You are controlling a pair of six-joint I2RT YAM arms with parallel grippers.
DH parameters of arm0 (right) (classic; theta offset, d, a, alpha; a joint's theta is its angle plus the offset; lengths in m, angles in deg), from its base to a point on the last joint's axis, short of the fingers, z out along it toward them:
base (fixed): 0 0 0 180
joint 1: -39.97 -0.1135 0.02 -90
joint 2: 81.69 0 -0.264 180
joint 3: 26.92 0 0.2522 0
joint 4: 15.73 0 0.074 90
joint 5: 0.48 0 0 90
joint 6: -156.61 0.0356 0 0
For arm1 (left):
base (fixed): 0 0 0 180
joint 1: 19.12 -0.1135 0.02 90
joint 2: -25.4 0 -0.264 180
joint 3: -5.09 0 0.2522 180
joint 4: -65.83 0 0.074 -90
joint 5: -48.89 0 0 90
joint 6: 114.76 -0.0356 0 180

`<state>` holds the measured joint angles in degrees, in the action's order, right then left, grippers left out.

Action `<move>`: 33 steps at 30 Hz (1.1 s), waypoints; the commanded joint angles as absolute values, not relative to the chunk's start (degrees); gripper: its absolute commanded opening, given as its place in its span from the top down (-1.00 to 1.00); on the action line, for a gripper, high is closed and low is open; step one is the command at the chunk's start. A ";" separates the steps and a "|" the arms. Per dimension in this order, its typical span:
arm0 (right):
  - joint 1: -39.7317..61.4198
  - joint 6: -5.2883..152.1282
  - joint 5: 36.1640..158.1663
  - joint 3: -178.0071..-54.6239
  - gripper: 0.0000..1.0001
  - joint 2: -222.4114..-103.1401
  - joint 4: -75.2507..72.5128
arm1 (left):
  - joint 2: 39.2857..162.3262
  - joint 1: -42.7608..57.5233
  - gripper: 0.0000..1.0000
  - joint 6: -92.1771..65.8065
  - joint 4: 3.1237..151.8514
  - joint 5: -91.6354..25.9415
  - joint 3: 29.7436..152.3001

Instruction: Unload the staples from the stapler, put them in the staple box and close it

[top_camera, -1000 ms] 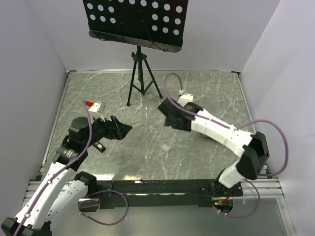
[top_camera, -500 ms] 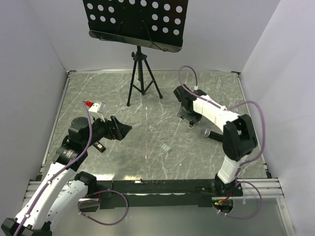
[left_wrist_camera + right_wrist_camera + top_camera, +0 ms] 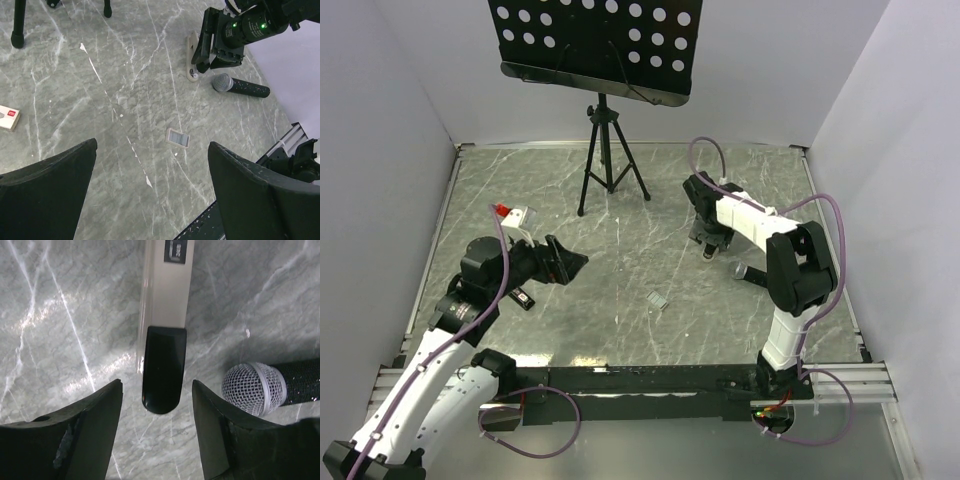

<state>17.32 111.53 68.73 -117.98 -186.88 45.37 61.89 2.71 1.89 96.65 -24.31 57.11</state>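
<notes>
R gripper [image 3: 157, 387] open astride stapler [image 3: 164, 315], no contact; L gripper [image 3: 152, 150] wide open, empty

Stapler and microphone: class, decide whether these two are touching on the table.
Apart. The right wrist view shows a strip of bare marble between the stapler and the mesh head of the microphone.

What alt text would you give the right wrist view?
The right gripper hangs open over the stapler, a pale bar with a black end, its fingers straddling that end with a gap on each side. A microphone with a silver mesh head lies beside it on the grey marbled table.
</notes>
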 commanded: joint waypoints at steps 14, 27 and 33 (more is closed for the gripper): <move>20.72 106.86 69.83 -116.88 0.10 -188.84 40.31 | 61.35 2.68 -0.98 0.64 94.97 -24.76 57.35; 19.32 96.42 81.78 -105.38 1.00 -175.66 29.86 | 61.26 3.91 -0.78 2.92 97.51 -30.03 57.70; 17.30 93.15 86.96 -98.87 1.00 -165.03 26.25 | 65.21 4.00 -0.69 4.58 99.54 -30.39 59.55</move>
